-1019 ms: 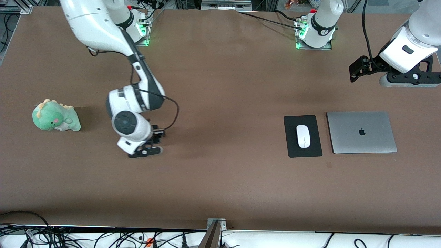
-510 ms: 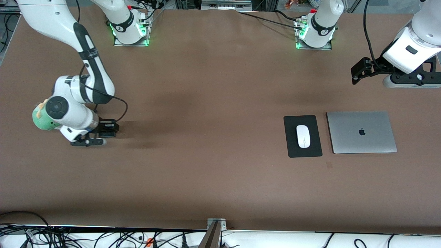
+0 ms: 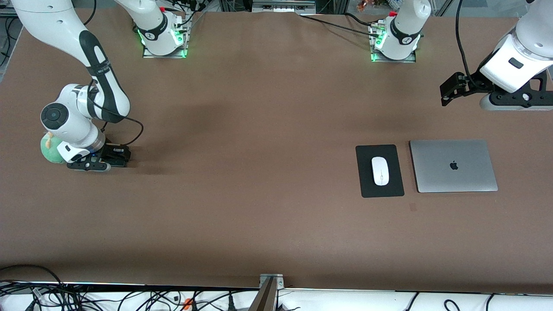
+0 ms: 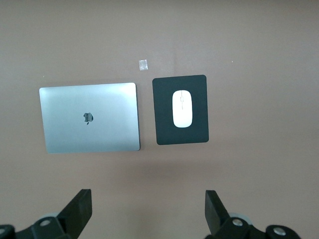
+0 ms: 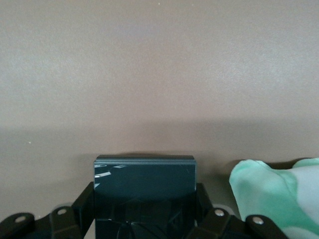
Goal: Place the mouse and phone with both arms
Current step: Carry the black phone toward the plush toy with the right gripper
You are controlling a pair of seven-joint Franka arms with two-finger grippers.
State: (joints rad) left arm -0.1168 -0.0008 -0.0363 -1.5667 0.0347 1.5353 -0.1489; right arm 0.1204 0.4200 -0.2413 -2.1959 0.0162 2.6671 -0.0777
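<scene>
- Brown counter [image 3: 268, 172] is carrying everything, and the white mouse [image 3: 380, 170] is lying flat in the middle of the black mouse pad [image 3: 379, 190], toward the left arm's end.
- Just beside that pad, a closed silver laptop [image 3: 453, 166] is sitting even closer to the left arm's end, not touching the pad.
- From the left wrist view, the mouse [image 4: 182, 108], pad [image 4: 164, 112] and laptop [image 4: 89, 117] are all showing below the camera, with a small pale scrap [image 4: 143, 64] lying on the counter near the pad's corner.
- Left tool [image 4: 149, 214] is hanging up in the air over bare counter at the left arm's end, its fingers [image 4: 79, 209] spread wide and released, gripping nothing; this arm is waiting.
- Right tool [image 3: 97, 160] is sitting low at the right arm's end of the counter, right beside the green plush dinosaur [image 3: 49, 149].
- Right tool is clenched on the black phone [image 5: 144, 191], which is lying flat between the fingers [image 5: 82, 209] in the right wrist view, with the plush [image 5: 276, 191] showing just beside it.
- Whether the phone's underside is touching the counter is not something these views are settling.
</scene>
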